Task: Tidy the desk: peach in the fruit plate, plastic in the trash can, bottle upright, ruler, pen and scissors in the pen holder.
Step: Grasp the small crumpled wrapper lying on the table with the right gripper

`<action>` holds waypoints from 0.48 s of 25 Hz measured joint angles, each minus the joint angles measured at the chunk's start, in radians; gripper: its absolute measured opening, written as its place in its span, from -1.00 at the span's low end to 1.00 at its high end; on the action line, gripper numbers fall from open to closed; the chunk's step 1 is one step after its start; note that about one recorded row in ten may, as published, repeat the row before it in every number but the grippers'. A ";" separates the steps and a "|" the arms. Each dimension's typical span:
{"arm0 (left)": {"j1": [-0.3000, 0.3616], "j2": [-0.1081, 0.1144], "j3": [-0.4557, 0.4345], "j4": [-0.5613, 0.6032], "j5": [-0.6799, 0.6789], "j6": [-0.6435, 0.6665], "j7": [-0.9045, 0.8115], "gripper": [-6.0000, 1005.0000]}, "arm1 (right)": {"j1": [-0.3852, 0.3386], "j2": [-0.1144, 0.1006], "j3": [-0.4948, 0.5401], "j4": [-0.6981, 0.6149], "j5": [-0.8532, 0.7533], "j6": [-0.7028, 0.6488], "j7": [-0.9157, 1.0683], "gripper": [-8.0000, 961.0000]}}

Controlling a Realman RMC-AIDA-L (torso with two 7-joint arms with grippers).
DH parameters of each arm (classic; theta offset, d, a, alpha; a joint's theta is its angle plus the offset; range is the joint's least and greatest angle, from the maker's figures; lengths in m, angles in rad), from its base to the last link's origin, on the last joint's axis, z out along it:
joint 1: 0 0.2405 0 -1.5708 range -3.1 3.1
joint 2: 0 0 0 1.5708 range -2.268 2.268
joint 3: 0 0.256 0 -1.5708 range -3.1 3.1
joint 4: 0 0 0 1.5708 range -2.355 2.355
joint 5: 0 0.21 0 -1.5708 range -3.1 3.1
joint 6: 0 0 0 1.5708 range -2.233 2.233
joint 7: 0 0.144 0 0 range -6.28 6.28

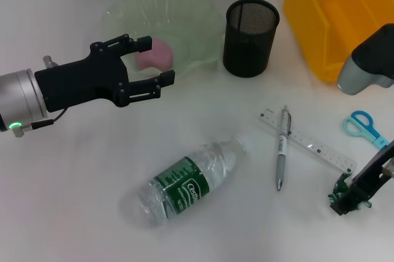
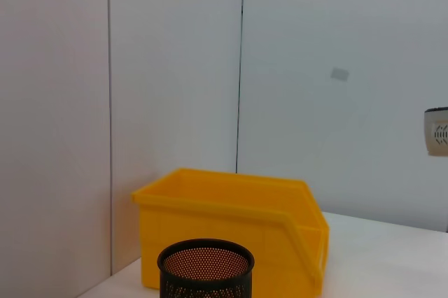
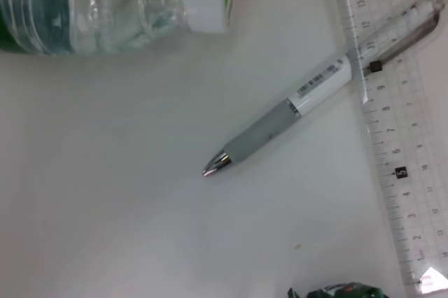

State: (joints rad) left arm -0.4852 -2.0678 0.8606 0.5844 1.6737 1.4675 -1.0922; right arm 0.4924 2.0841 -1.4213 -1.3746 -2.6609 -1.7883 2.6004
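Peach duty looks basically sorted: the pink rounded peach is lying in the pale green translucent fruit plate, and the black left gripper hangs right in front of it with its fingers spread wide and nothing in them, so I'd guess that step is done or wrapping up. Moving right, the clear plastic water bottle with the green label is on its side on the white desk, not stood up yet. Behind it stands the black mesh pen holder, with nothing visible in it. Next, the silver-and-white pen lies across the clear ruler, touching it, and the blue-handled scissors sit further right near the yellow plastic bin. The right gripper is low at the edge, down at a crumpled dark green plastic scrap, so binning that seems the live job; it needs lifting over to the bin. Its fingers are in view at the scrap, but the grip itself is hard to read.
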 joint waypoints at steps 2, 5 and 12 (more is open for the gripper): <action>0.000 0.000 0.000 0.000 0.000 0.000 0.001 0.64 | 0.007 -0.001 -0.004 0.031 0.004 0.012 0.000 0.68; 0.000 0.000 0.000 0.000 0.000 -0.001 0.001 0.64 | 0.009 -0.001 -0.005 0.046 0.005 0.021 -0.004 0.57; 0.001 0.000 0.000 0.000 0.000 -0.003 0.002 0.64 | 0.011 -0.002 -0.010 0.052 0.033 0.028 -0.013 -0.04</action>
State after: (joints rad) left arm -0.4847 -2.0678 0.8606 0.5844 1.6736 1.4642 -1.0907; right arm 0.5031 2.0825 -1.4311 -1.3231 -2.6283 -1.7601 2.5872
